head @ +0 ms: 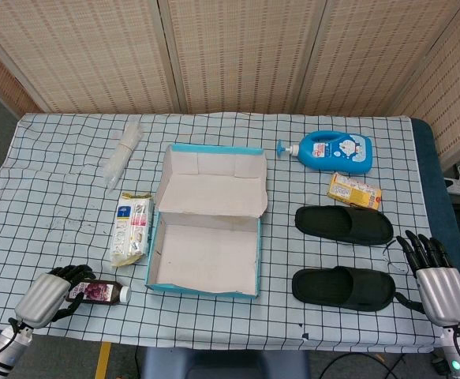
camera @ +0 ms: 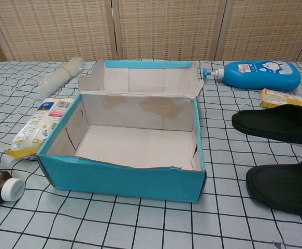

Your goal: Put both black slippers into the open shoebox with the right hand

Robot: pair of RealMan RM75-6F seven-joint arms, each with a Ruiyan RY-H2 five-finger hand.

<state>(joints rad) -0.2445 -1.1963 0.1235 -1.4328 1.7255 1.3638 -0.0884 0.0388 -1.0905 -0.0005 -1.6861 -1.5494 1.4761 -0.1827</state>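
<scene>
Only the head view shows the hands. The right hand (head: 433, 272) sits at the near right edge of the table (head: 56, 205) with its fingers spread and nothing in it, close to the near black slipper (head: 343, 287) but not touching it. The left hand (head: 56, 290) rests at the near left corner, fingers curled next to a small brown bottle (head: 102, 291) with a white cap; I cannot tell if it holds the bottle. The far black slipper (head: 343, 224) lies just behind the near one, and both are on the table to the right of the open shoebox (head: 206, 253), which is blue outside and has nothing in it. The chest view looks low into the box and shows brown stains on its back wall, and only part of each slipper. A white snack pack (head: 131, 229) lies just left of the box, a clear plastic roll (head: 123, 150) further back, a blue pump bottle (head: 336, 150) and a yellow packet (head: 354, 190) behind the slippers. The table has a white cloth with black squares, and woven screens (head: 230, 55) stand behind it
</scene>
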